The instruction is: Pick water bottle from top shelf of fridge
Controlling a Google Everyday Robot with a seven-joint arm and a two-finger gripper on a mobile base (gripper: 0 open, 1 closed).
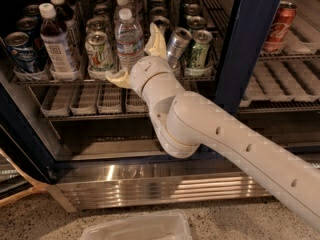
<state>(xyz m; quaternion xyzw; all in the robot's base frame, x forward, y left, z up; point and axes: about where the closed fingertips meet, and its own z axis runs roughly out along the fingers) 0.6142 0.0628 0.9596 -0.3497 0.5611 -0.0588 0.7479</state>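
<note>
The drinks fridge [250, 44], with a dark blue frame and a ribbed steel base, fills the view. A thick cream robot arm [225, 139] reaches up from the lower right, bent sharply, with its wrist at the grey wire top shelf [65, 80]. There the small clear white-capped water bottle [128, 36] stands upright among cans [99, 51]. The gripper [132, 54] is spread wide and straddles the bottle's lower half, possibly touching it.

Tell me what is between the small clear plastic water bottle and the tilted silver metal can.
In the camera view, one cream jaw of the open gripper stands there, close beside the water bottle.
</note>
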